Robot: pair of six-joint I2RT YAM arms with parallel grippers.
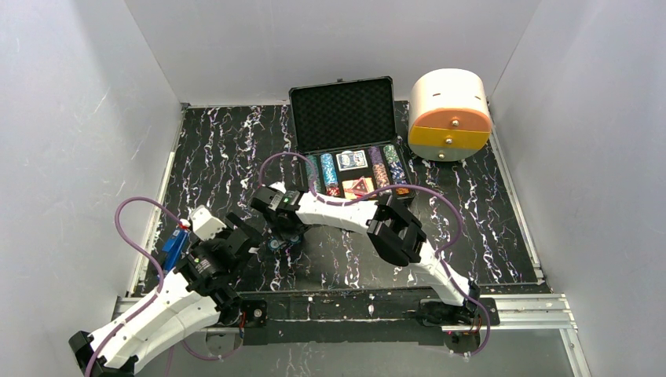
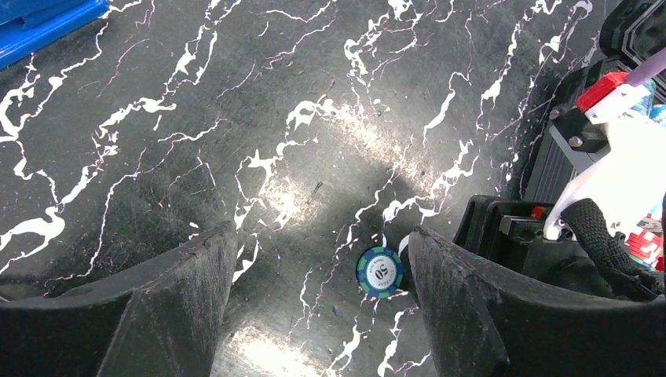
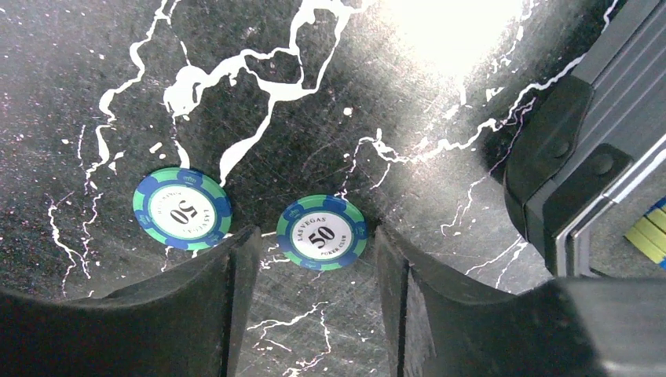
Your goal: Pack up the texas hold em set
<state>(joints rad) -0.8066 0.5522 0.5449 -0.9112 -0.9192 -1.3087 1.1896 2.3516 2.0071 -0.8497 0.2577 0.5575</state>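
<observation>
Briefcase [image 1: 345,149] is found open, far on the surface [image 1: 487,228], long axis left-to-right, lid raised rearward; one flat chip [image 3: 322,232] is bracketed by the spread right tool [image 3: 314,236], left tool [image 2: 320,234] likewise spread.

Centre chip [image 3: 322,232]: we read "LAS VEGAS", "50" and "POKER CLUB".
Side chip [image 3: 182,209]: we read "50"; its ring lettering is too blurred for us.
Small chip [image 2: 380,272], left wrist view: we read "50".

The right arm stretches leftward, right gripper [image 3: 314,236] pointing down, jaws parted. The left gripper [image 2: 322,236] hangs beside it, jaws also parted.
</observation>
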